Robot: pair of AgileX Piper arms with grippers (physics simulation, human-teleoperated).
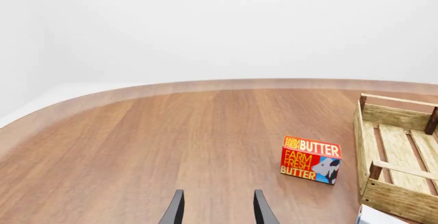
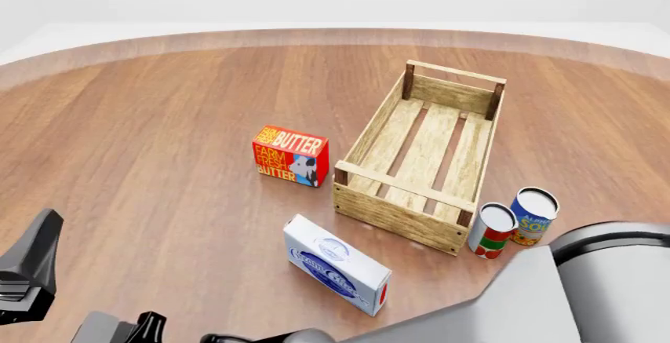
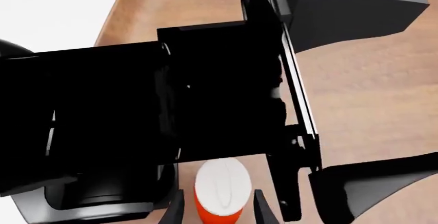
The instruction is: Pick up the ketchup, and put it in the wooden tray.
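Note:
The ketchup shows only in the right wrist view, as a white cap on a red-orange body standing on the table. My right gripper is open, one finger on each side of the bottle, with a small gap on both sides. In the front view the ketchup is out of view near the bottom edge. The wooden tray lies empty right of the table's middle and also shows in the left wrist view. My left gripper is open and empty, low over bare table, well short of the tray.
A red butter box stands left of the tray. A white-and-blue box lies in front of it. A red-and-green can and a blue can stand by the tray's near right corner. The left arm's black body is close behind the ketchup.

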